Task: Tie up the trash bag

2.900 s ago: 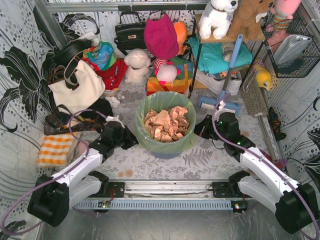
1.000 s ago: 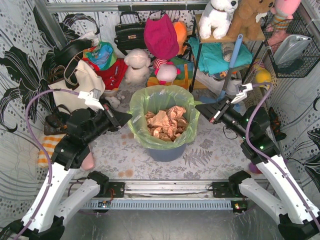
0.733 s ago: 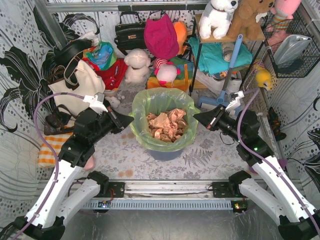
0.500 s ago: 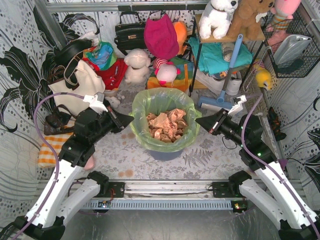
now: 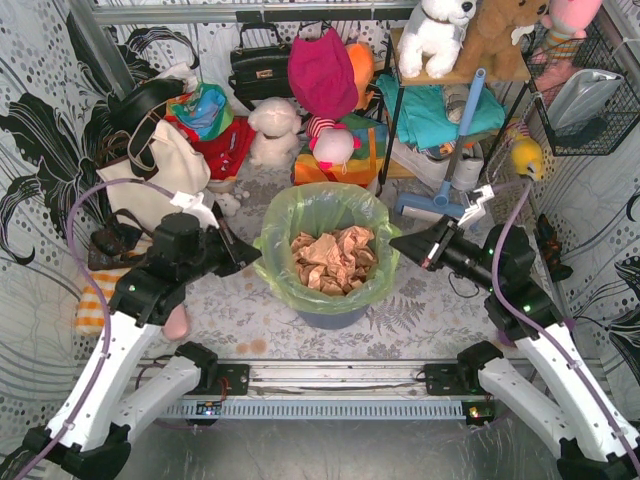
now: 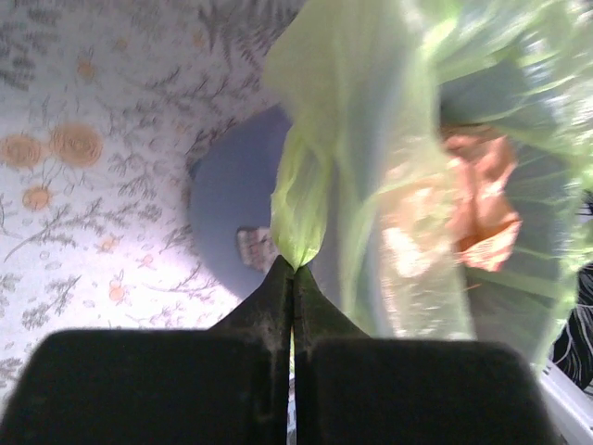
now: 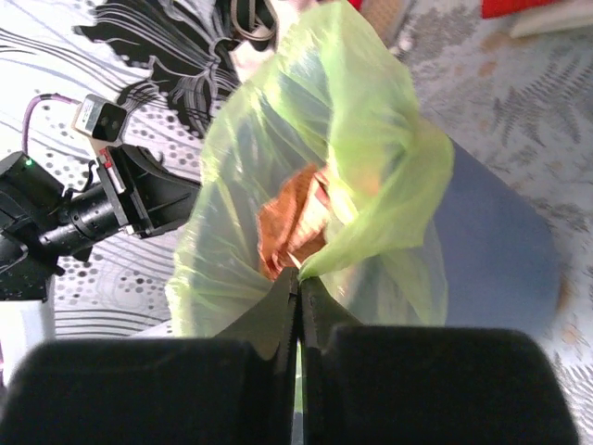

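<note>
The light-green translucent trash bag [image 5: 325, 205] sits in a round blue-grey bin [image 5: 332, 316] at the table's middle, with crumpled tan paper [image 5: 330, 257] showing inside. My left gripper [image 5: 256, 254] is shut on the bag's left rim, and the pinched green plastic [image 6: 301, 199] bunches just beyond its tips [image 6: 294, 269]. My right gripper [image 5: 396, 244] is shut on the bag's right rim, with a stretched fold of the bag [image 7: 371, 222] rising from its tips [image 7: 298, 275]. The bag's mouth is open between them.
A cream handbag [image 5: 150, 170], plush toys [image 5: 272, 130], a pink bag [image 5: 322, 70] and a shelf with teal cloth [image 5: 430, 110] crowd the back. A blue-handled mop [image 5: 450, 150] lies back right. An orange checked cloth [image 5: 95, 300] lies at the left.
Both arms rose from low beside the bin and took the bag's rim on either side. Over the last second they lowered slightly, the bag's mouth staying stretched between them.
</note>
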Controlling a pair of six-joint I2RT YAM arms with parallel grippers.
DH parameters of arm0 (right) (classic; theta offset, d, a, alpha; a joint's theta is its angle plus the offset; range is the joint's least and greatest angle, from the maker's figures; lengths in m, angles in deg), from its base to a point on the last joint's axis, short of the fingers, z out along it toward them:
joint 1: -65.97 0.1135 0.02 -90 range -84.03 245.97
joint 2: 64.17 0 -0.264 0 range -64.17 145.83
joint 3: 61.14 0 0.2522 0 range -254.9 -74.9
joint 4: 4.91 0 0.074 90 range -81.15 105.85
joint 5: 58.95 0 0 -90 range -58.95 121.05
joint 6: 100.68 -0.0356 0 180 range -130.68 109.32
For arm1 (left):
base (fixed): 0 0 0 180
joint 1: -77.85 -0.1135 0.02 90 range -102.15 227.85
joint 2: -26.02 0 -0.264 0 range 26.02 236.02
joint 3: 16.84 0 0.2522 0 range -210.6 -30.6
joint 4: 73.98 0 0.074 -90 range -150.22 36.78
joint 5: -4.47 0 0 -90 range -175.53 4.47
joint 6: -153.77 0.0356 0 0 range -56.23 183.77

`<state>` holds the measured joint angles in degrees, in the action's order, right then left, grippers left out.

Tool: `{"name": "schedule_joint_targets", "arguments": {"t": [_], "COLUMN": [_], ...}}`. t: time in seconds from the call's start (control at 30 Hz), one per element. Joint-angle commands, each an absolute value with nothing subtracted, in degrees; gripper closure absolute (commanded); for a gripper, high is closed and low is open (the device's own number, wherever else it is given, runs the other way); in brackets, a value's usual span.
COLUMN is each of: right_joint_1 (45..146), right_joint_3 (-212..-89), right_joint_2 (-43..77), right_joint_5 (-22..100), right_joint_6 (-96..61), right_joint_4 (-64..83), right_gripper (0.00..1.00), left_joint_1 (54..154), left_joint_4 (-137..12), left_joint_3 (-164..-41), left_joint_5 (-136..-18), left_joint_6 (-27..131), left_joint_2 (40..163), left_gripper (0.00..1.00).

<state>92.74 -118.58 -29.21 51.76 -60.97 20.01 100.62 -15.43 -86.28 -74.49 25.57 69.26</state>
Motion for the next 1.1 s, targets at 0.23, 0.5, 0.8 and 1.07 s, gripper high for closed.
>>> {"name": "schedule_joint_targets", "arguments": {"t": [0.23, 0.5, 0.8, 1.07], "right_joint_1": [92.8, 92.8, 92.9, 92.8], "right_joint_3": [-133.7, -128.1, -121.0, -120.3], "right_joint_2": [-16.7, -17.9, -22.4, -28.6], "right_joint_5": [61.4, 55.8, 52.6, 55.8], "right_joint_6": [-63.0, -59.7, -55.0, -51.0], "right_joint_4": [2.2, 5.7, 16.2, 21.7], "right_gripper": [1.0, 1.0, 1.0, 1.0], "left_joint_1": [100.6, 100.5, 100.5, 100.6], "left_joint_4": [-17.6, -25.3, -25.6, -22.1], "left_joint_3": [-103.3, -95.0, -85.2, -83.2], "left_joint_5": [-75.5, -75.7, -75.3, -74.1], "left_joint_6": [27.7, 26.6, 28.2, 28.5], "left_joint_2": [73.0, 73.8, 75.1, 73.0], "left_gripper": [1.0, 1.0, 1.0, 1.0]}}
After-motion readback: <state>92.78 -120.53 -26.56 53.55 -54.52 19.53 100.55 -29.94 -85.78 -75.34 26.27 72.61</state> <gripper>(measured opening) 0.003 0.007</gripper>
